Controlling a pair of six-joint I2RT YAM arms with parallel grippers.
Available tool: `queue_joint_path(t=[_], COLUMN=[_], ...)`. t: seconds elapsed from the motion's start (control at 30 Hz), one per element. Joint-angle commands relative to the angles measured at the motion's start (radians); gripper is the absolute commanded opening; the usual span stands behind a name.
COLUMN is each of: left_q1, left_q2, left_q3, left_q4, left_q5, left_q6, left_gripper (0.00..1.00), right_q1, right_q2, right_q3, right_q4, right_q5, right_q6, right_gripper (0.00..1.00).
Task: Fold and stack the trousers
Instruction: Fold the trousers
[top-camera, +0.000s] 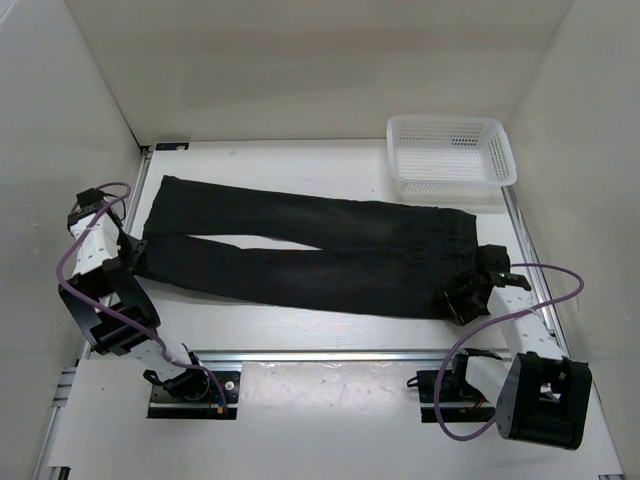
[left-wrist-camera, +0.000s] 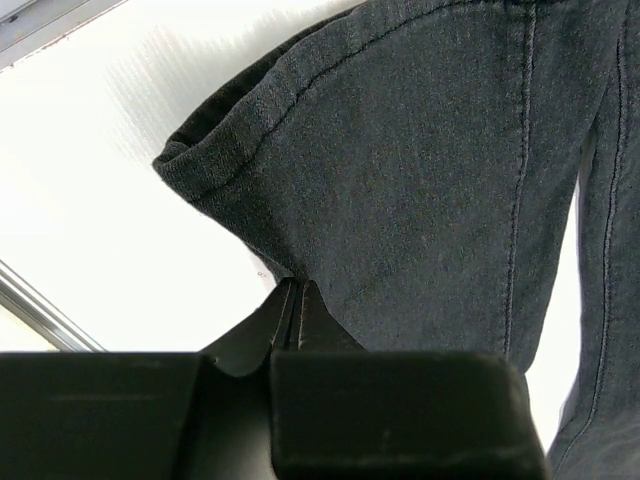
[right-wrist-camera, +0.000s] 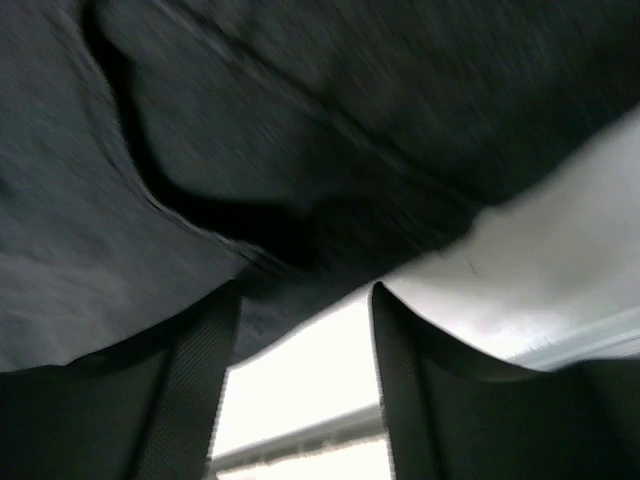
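I see trousers (top-camera: 310, 255) flat on table (top-camera: 300, 330), cuffs left, waist right | left gripper (top-camera: 137, 258) at near cuff | right gripper (top-camera: 466, 296) at waist's near corner | white basket (top-camera: 450, 150) far right, just beyond waist

You have the trousers (top-camera: 320, 255) lying flat across the middle of the tabletop (top-camera: 300, 330), running from the left edge to the right edge. The waist lies toward the right edge and the two legs reach toward the left edge. One leg lies behind the other, and a narrow wedge of tabletop shows between them. The mesh basket (top-camera: 450, 186) sits at the far right corner, just behind the waist and apart from it. Your left hand (left-wrist-camera: 296, 300) is at the hem of the near leg, by the left edge. Your right hand (right-wrist-camera: 305, 300) is at the near corner of the waist, close to the right edge.
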Motion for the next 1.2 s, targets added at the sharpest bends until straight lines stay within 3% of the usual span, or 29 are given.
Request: queue_joint_path(t=[0.0, 0.1, 0.13, 0.2, 0.23, 0.33, 0.47, 0.73, 0.9, 1.17], left_q1=[-0.012, -0.012, -0.012, -0.012, -0.012, -0.012, -0.012, -0.012, -0.003, -0.057], left_q2=[-0.054, -0.054, -0.054, -0.054, -0.063, -0.099, -0.129, -0.231, -0.265, -0.017], left_q3=[0.026, 0.026, 0.026, 0.044, 0.055, 0.115, 0.182, 0.202, 0.248, 0.484], left_q4=[0.003, 0.003, 0.003, -0.006, -0.017, -0.045, -0.092, -0.144, -0.123, -0.102], left_q5=[0.015, 0.015, 0.015, 0.015, 0.015, 0.015, 0.002, -0.038, -0.017, 0.011], left_q6=[-0.014, -0.014, -0.014, -0.025, -0.025, -0.025, -0.025, -0.043, 0.018, 0.086], left_gripper=[0.10, 0.10, 0.10, 0.10, 0.10, 0.10, 0.10, 0.10, 0.10, 0.10], right_q1=[-0.006, -0.006, -0.006, -0.006, -0.006, -0.006, -0.006, 0.045, 0.045, 0.045], right_q2=[0.030, 0.030, 0.030, 0.039, 0.039, -0.013, -0.264, -0.335, -0.335, -0.139], right_q3=[-0.007, -0.035, -0.035, -0.026, 0.000, 0.054, 0.138, 0.312, 0.410, 0.571], right_q4=[0.155, 0.219, 0.219, 0.210, 0.166, 0.050, -0.084, -0.284, -0.357, -0.238], right_q5=[0.042, 0.019, 0.019, 0.043, 0.066, 0.112, 0.149, 0.218, 0.241, 0.325], right_q6=[0.022, 0.031, 0.031, 0.011, 0.000, -0.059, -0.128, -0.162, -0.171, -0.253], right_gripper=[0.58, 0.47, 0.32, 0.17, 0.02, 0.00, 0.00, 0.00, 0.00, 0.00])
